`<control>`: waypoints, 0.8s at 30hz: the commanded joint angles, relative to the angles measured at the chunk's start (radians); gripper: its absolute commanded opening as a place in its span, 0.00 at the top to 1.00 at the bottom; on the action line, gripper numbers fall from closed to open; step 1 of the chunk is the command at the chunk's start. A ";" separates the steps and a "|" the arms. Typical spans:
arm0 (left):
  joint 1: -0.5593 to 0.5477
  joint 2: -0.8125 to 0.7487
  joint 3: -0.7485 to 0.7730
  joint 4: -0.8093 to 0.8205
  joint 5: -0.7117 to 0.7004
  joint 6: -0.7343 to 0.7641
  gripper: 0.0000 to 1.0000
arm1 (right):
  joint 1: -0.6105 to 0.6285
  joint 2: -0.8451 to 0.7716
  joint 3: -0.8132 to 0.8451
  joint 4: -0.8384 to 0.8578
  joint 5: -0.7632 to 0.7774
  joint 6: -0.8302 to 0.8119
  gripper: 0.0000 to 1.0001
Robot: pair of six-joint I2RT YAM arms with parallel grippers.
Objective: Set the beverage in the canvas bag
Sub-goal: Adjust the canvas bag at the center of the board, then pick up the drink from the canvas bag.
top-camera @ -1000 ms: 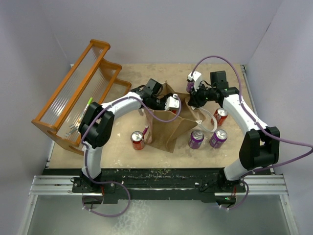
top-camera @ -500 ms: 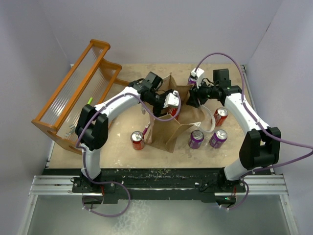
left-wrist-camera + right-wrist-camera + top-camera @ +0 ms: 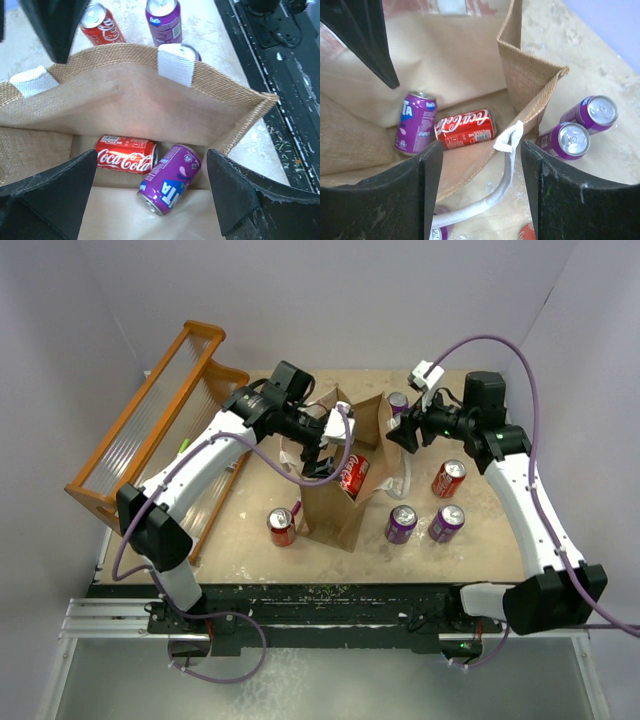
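Beverage cans inside the canvas bag [image 3: 335, 515]: a Coca-Cola can [image 3: 127, 155] and a purple can [image 3: 169, 179], both on their sides. The left gripper [image 3: 318, 455] and right gripper [image 3: 398, 435] hover over the bag, spread and empty. An upright red can [image 3: 448, 478] right of the bag stands nearer the right gripper.

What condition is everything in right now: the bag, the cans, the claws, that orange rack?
canvas bag: upright, mouth open, two cans inside.
red cola can: lying on its side in the bag.
purple can: on its side beside it.
loose cans: standing upright outside the bag.
orange rack: tilted, left of the bag.
left gripper: open, holding nothing.
right gripper: open, holding nothing.
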 commanded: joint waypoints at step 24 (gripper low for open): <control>-0.114 -0.154 -0.478 0.149 -0.028 0.025 0.10 | 0.225 -0.079 -0.194 -0.192 0.018 -0.211 0.66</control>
